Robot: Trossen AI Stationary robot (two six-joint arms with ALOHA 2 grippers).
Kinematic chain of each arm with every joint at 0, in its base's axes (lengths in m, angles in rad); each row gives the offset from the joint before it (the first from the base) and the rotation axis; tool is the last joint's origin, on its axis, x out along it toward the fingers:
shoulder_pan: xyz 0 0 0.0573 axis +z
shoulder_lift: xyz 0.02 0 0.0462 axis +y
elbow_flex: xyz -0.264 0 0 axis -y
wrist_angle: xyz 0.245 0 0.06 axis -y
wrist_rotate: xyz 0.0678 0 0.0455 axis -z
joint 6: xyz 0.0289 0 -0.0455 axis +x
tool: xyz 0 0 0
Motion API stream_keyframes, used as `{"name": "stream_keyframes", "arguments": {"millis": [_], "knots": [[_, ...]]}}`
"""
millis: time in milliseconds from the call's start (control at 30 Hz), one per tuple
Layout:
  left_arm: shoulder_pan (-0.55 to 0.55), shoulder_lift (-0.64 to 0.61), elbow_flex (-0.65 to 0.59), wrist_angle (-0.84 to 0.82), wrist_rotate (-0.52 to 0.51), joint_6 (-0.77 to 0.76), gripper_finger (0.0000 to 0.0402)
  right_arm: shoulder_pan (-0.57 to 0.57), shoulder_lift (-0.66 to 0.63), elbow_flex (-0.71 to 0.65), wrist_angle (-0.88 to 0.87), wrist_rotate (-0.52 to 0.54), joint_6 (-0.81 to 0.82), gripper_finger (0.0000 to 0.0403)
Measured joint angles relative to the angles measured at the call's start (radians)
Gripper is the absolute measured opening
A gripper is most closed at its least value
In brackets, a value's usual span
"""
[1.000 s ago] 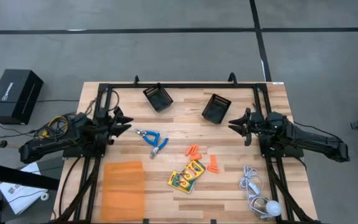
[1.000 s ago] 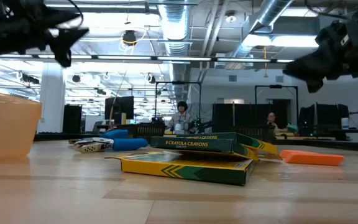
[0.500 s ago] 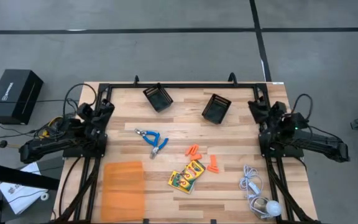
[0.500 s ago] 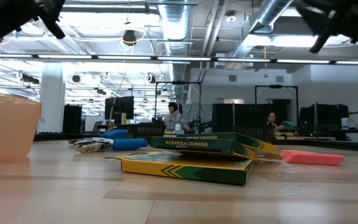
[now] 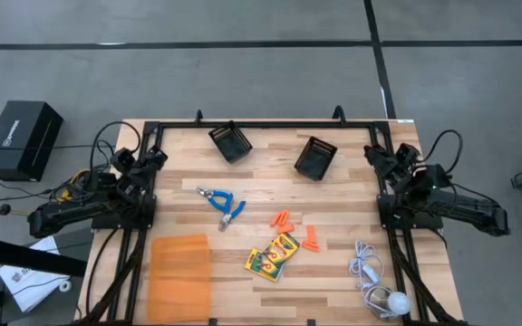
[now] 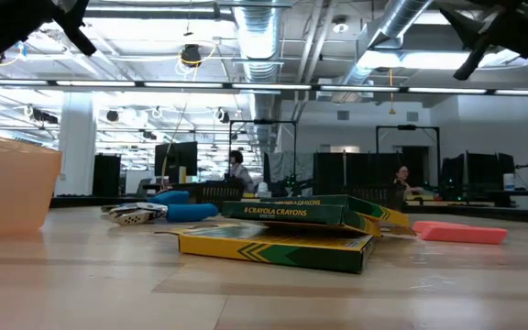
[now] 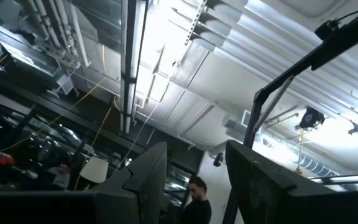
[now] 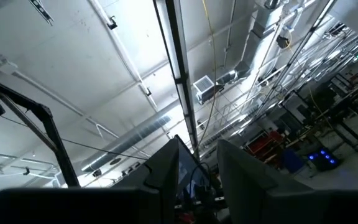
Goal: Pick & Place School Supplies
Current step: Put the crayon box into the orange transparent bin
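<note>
Nearest you, the crayon boxes [image 5: 273, 256] lie stacked on the table's [image 5: 333, 281] front middle, orange pieces [image 5: 295, 228] just behind them. Further back sits the blue-handled pliers tool [image 5: 224, 204], left of centre. Your left gripper [image 5: 149, 159] is raised at the left edge, fingers parted, holding nothing — your right gripper [image 5: 385, 159] mirrors it at the right edge, fingers slightly apart, also empty.

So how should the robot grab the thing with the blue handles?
Probably by the blue handles, coming straight down from above. The tool lies flat on the table with bare wood all around it, so nothing blocks a top approach. The handles look like the thicker end; the metal tip looks thin and low to the wood, so it is likely harder to pinch.
</note>
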Motion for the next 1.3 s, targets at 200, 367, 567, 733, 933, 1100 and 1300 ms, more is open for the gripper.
{"name": "stream_keyframes", "arguments": {"millis": [200, 367, 567, 733, 933, 1100, 1300], "knots": [[0.0, 0.0, 0.0, 0.003, -0.1, -0.005, 0.0161, 0.0, 0.0, 0.0, 0.0, 0.011, 0.009, 0.0103], [0.0, 0.035, 0.0, 0.008, -0.184, 0.003, 0.0161, 0.0, 0.0, 0.006, 0.02, 0.102, 0.045, 0.0103], [0.0, 0.176, 0.032, 0.002, -0.16, -0.076, 0.0157, 0.019, 0.069, 0.094, 0.017, 0.106, 0.061, 0.0103], [0.0, 0.458, 0.152, -0.23, -0.041, -0.039, 0.0139, 0.037, 0.227, 0.211, -0.05, 0.105, -0.037, 0.0103], [0.0, 0.876, 0.339, -0.31, 0.187, 0.046, 0.0128, 0.037, 0.366, 0.313, -0.064, 0.105, -0.093, 0.0103], [-0.02, 1.163, 0.5, -0.381, 0.395, 0.146, 0.0142, 0.037, 0.409, 0.354, -0.062, 0.105, -0.109, 0.0103], [-0.081, 1.384, 0.651, -0.369, 0.533, 0.224, 0.0139, 0.037, 0.411, 0.372, -0.06, 0.105, -0.109, 0.0103]]}}
